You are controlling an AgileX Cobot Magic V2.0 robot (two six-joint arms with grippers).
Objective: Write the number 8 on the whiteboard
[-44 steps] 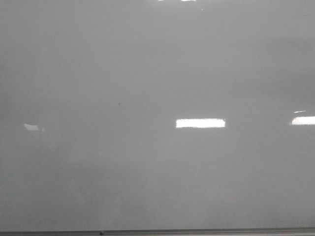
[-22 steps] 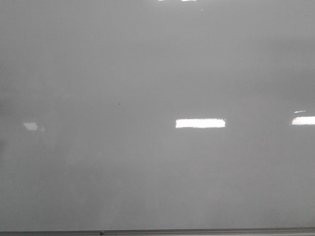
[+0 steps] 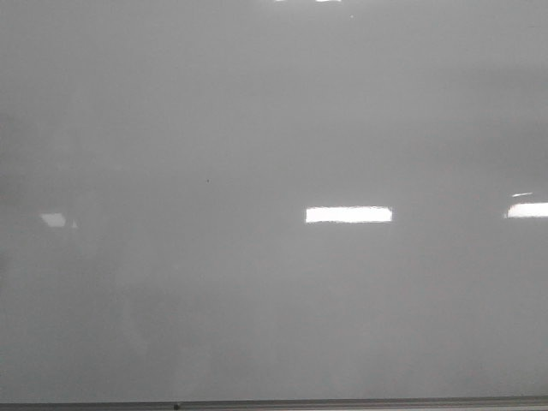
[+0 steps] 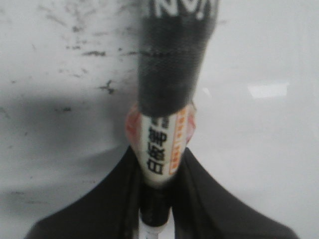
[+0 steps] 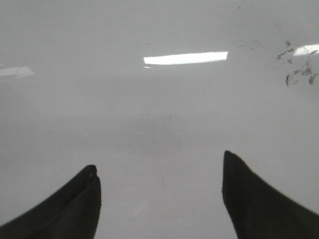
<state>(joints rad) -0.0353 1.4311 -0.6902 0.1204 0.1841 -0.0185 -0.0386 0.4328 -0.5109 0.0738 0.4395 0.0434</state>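
Left wrist view: a marker pen (image 4: 162,124) was clamped by the left gripper (image 4: 155,199) over the whiteboard (image 4: 259,149). Right gripper (image 5: 162,194) was held spread wide, nothing grasped.

Front view:
- bright rect. glare (image 3: 348,214) right of centre
- second glare (image 3: 528,209) cut by right edge, thin streak just above it
- faint pale patch (image 3: 53,219) far left
- sliver of light (image 3: 306,1) at top edge
- tiny dark speck (image 3: 208,181) left of centre
- small dark dot (image 3: 176,406) low down, near bottom edge

Left wrist view:
- marker (image 4: 167,124): black upper part w/ white lettering, blurred; white label below w/ black characters and orange strip
- black ink smudges (image 4: 94,52) scattered beside it
- soft glare (image 4: 268,89) on other side

Right wrist view:
- long white reflection (image 5: 185,58)
- dark smears (image 5: 298,72) toward one corner
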